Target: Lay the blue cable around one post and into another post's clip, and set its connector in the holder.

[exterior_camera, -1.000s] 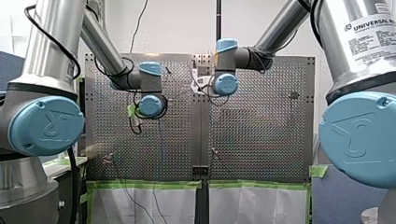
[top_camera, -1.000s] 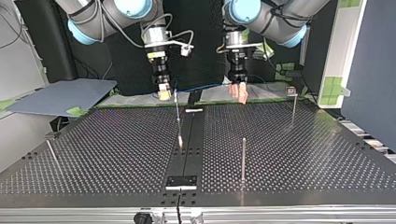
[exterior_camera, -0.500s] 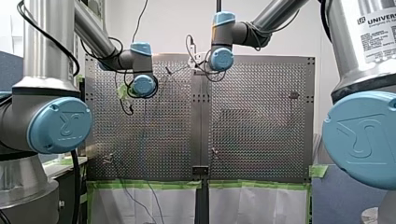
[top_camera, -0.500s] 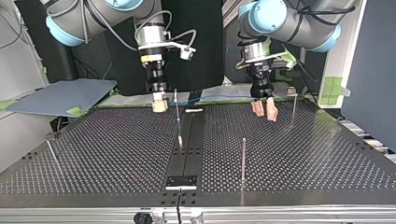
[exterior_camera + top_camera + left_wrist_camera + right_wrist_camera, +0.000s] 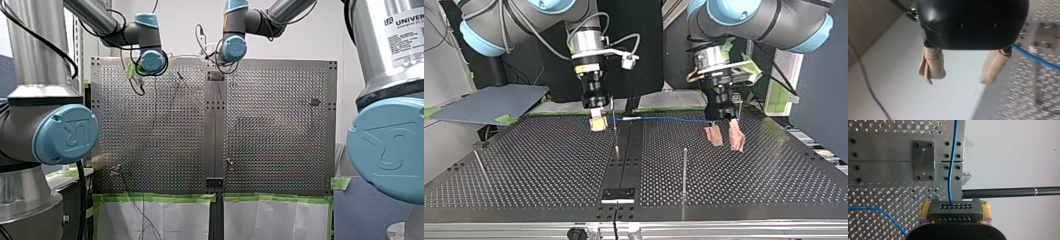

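In the right wrist view my right gripper (image 5: 956, 216) is shut on the dark grey connector (image 5: 956, 210), held between its yellow pads. The blue cable (image 5: 950, 170) runs from the connector ahead over the perforated board. In the top view this gripper (image 5: 597, 122) hangs at the board's far edge beside a thin post (image 5: 614, 127). From it the blue cable (image 5: 659, 119) stretches toward the view's right. My left gripper (image 5: 724, 136) hovers there, open, its beige fingers (image 5: 931, 65) apart and empty. The cable (image 5: 1035, 58) passes beside it.
A tall post (image 5: 685, 170) stands near the board's middle and a leaning one (image 5: 478, 162) at the top view's left. A small metal plate (image 5: 619, 194) sits at the near edge. A black rod (image 5: 1010, 192) crosses ahead of my right gripper, next to a screwed plate (image 5: 923, 160).
Both arms have come in over the board's far edge, toward the top view's camera. My left gripper has swung toward that view's right. The blue cable now lies stretched between the two grippers.
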`<move>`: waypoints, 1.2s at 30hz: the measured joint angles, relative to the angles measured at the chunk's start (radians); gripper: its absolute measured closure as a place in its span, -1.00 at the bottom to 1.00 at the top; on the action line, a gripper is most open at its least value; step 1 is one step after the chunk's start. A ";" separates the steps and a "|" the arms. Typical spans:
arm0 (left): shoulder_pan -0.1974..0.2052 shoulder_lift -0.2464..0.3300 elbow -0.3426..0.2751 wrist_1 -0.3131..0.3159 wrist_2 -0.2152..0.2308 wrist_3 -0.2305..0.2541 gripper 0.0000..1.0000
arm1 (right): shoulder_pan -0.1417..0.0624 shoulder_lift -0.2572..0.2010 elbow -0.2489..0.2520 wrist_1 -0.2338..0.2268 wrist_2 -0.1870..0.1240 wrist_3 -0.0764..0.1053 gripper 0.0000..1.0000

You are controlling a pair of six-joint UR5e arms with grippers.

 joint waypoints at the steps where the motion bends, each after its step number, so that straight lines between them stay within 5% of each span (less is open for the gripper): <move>1: 0.002 0.009 0.009 -0.008 0.001 0.000 -1.00 | 0.000 0.004 -0.012 0.012 -0.003 0.000 1.00; 7: 0.017 0.018 0.063 -0.063 0.012 -0.002 -1.00 | 0.000 0.034 -0.073 0.073 -0.017 0.000 1.00; 22: 0.058 -0.082 0.201 -0.215 0.085 -0.004 -1.00 | -0.018 0.093 -0.214 0.154 -0.034 0.012 1.00; 36: 0.172 -0.142 0.224 -0.308 0.208 -0.008 -1.00 | -0.039 0.158 -0.341 0.174 -0.052 0.025 1.00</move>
